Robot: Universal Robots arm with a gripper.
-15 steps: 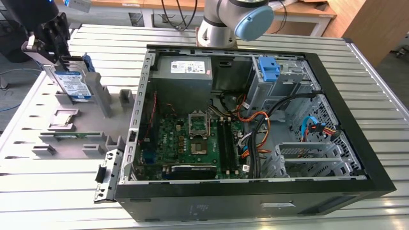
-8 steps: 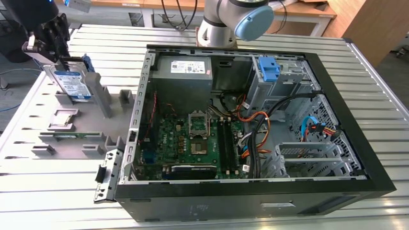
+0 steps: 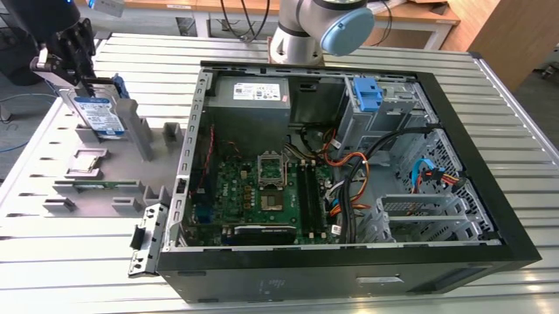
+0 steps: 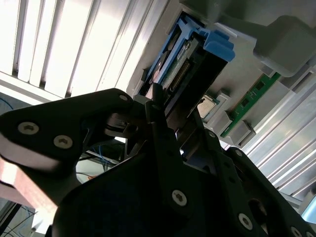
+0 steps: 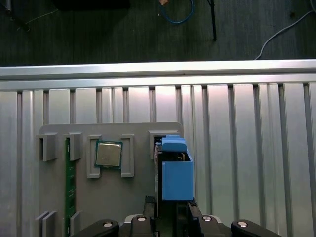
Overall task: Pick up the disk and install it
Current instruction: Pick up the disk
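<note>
Disk (image 3: 98,114) stands on edge in a slotted post of the grey parts holder (image 5: 133,197). The holder is on the slatted metal table (image 3: 70,261), towards the exterior view's left and outside the computer case (image 3: 349,275). Not installed.

The gripper (image 5: 169,210) is at the disk's upper end and straddles it. Contact is hidden by the gripper's own black body, so I cannot tell if it is clamped or only around the disk.

Reasoning on placement: standing the disk on edge probably leaves its top free for a grasp from above. The case lies on its side with the panel off, so the circuit board and drive cage face upward, likely for the same reason.

Materials:
- The disk is a flat silver metal slab with a white-and-blue label, framed by a blue bracket (image 5: 177,177) of smooth moulded plastic.
- The holder is matte grey with square-edged pockets. One pocket seats a square metal-capped chip (image 5: 108,154), and another grips a thin green memory stick (image 5: 70,182) on edge.
- Table is ribbed aluminium, bright.
- Case is black-rimmed sheet steel, with a blue latch (image 3: 368,95) by the cage.
</note>
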